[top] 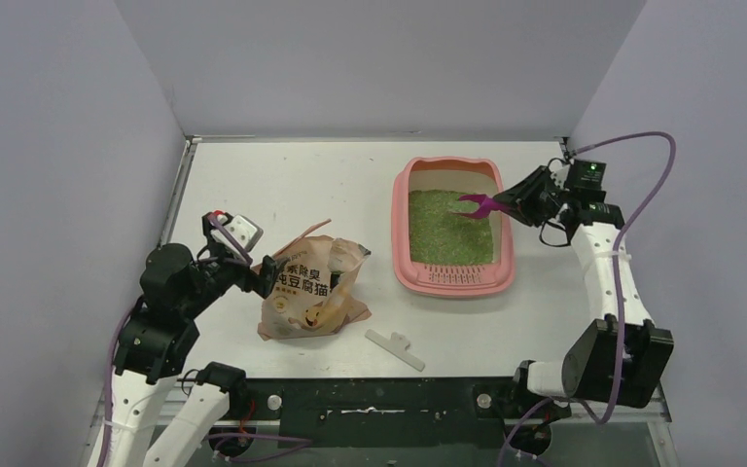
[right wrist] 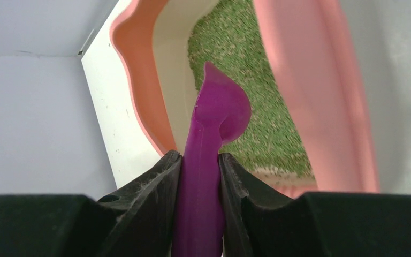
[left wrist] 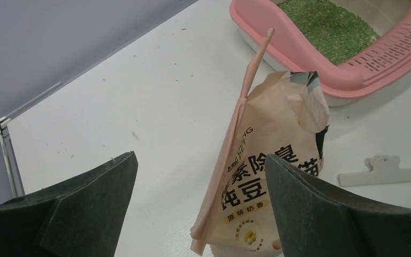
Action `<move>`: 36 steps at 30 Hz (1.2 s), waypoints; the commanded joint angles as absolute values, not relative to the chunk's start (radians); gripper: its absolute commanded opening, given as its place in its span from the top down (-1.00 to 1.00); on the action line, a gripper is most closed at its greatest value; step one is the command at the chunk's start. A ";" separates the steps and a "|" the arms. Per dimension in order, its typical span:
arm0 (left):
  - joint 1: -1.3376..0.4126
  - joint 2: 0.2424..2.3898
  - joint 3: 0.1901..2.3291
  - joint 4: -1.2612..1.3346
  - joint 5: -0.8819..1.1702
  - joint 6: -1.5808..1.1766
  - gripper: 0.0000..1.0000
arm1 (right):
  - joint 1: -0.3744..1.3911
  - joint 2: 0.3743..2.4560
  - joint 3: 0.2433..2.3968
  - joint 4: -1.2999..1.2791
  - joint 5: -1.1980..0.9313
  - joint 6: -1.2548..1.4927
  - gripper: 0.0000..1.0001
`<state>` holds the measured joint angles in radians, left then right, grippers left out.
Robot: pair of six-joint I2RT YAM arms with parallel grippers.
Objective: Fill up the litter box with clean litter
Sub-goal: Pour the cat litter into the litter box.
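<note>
**A:** What's happening on the left?

**B:** The left claw (left wrist: 200,156) is spread wide and gripping nothing. The litter bag (top: 311,292) stands just ahead of it, crumpled, with its top open. There's bare counter (top: 282,185) beyond the bag, so plenty of room that way, but the side wall sits close on that arm's outer side.

**A:** And the white strip?

**B:** That's a bag clip (top: 396,348), flat near the counter's front edge and apart from both bag and box.

**A:** So is the box filled?

**B:** Mostly, by my reckoning. The litter box (top: 404,233) sits right of centre with its slotted strip toward the arms. The litter (top: 443,229) covers its floor as a green bed. I'd say the pouring is done and what's left is spreading it level.

**A:** With the scoop?

**B:** Yes. The right claw (right wrist: 199,155) is clenched on the magenta scoop (right wrist: 219,107) by its handle, with the bowl out over the bed. I can't tell whether it touches the granules. The handle crosses above the wide right rim, and that's the edge to mind. There's an open lane between bag and box, but the right-hand wall is near that arm.
</note>
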<state>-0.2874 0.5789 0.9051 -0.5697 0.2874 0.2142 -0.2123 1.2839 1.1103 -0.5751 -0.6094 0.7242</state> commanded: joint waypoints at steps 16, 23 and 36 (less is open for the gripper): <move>-0.289 0.583 0.916 -0.572 0.237 0.243 -0.80 | -0.031 1.276 1.060 -0.601 -0.617 0.609 1.00; -0.289 0.637 0.926 -0.532 0.281 0.226 -0.80 | -0.070 1.113 1.045 -0.829 -0.446 0.474 1.00; -0.289 0.590 0.941 -0.590 0.267 0.208 -0.80 | 0.055 1.500 1.337 -0.471 -0.386 0.608 1.00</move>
<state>-0.2874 0.6247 0.9051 -0.5980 0.2661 0.2173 -0.0071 1.4010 1.2160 -0.6636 -0.4473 0.5663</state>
